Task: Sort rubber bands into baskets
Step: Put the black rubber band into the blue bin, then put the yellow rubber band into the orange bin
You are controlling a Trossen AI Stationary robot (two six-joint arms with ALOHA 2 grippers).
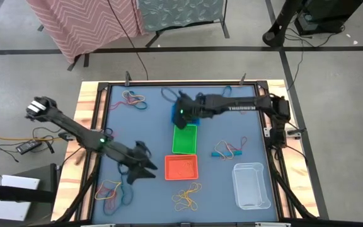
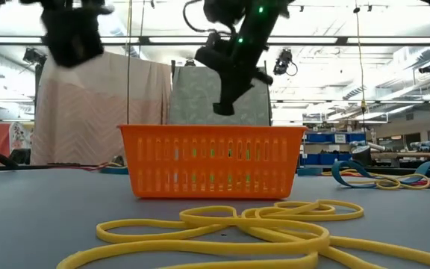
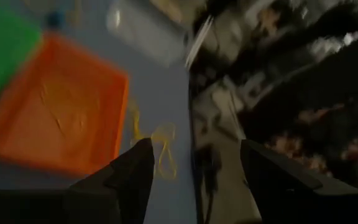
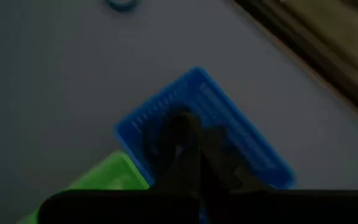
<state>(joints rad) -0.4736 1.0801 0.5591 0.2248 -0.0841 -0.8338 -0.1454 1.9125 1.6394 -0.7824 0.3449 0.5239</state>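
Three baskets stand in a row down the mat's middle: blue (image 1: 195, 118) farthest, green (image 1: 184, 139) in the middle, orange (image 1: 181, 167) nearest. My right gripper (image 1: 181, 108) hangs shut over the blue basket (image 4: 229, 124), above and beyond the orange basket (image 2: 211, 161) in the low view. My left gripper (image 1: 145, 169) stands open just left of the orange basket (image 3: 55, 118), with nothing between its fingers. Rubber bands lie in loose piles: yellow (image 1: 188, 195) near the front edge, mixed colours at the front left (image 1: 112, 192), far left (image 1: 134, 99) and right (image 1: 229, 150). My right gripper (image 4: 188, 134) is shut, pointing slantwise down over the blue basket. Its fingertips show only as a dark shape against the basket, so I cannot tell whether a band is between them.
A clear tub (image 1: 252, 184) stands at the front right of the mat. A wooden frame (image 1: 90, 113) edges the table. Cables and a small device (image 1: 27, 147) lie on the floor at the left. Yellow bands (image 2: 230, 224) sprawl close before the low camera.
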